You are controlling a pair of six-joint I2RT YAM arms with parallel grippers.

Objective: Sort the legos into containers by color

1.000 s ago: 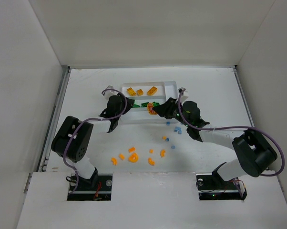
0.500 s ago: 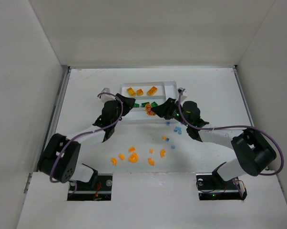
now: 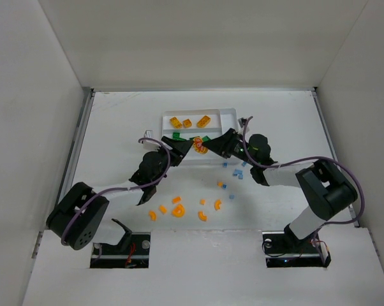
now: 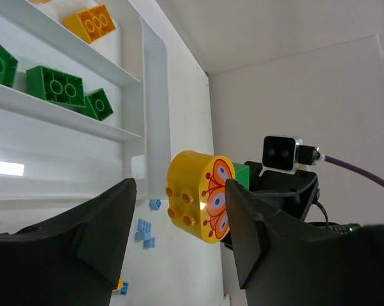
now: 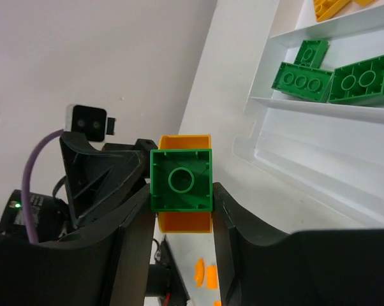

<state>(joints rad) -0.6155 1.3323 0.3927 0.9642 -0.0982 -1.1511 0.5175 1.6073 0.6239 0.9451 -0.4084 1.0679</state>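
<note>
My right gripper (image 5: 181, 191) is shut on a green square lego (image 5: 181, 180) that is stuck to a yellow round brick with a butterfly print (image 4: 198, 204). In the top view this pair (image 3: 199, 148) hangs over the middle of the white tray (image 3: 227, 113). The left gripper (image 4: 180, 188) stands open, one finger on each side of the yellow brick, with a gap on the studded side. It meets the right gripper (image 3: 208, 148) from the left (image 3: 185, 146). Yellow legos (image 3: 187, 122) fill the tray's far slot and green legos (image 3: 205, 138) the middle one.
Orange curved bits (image 3: 178, 209) lie scattered on the table near the arms' bases. Small pale blue pieces (image 3: 238, 173) lie right of centre, under the right arm. White walls enclose the table on both sides and at the back.
The left gripper has opened and moved in around the yellow butterfly brick, and its arm has reached right, toward the right gripper. The right gripper keeps its hold on the green lego.
</note>
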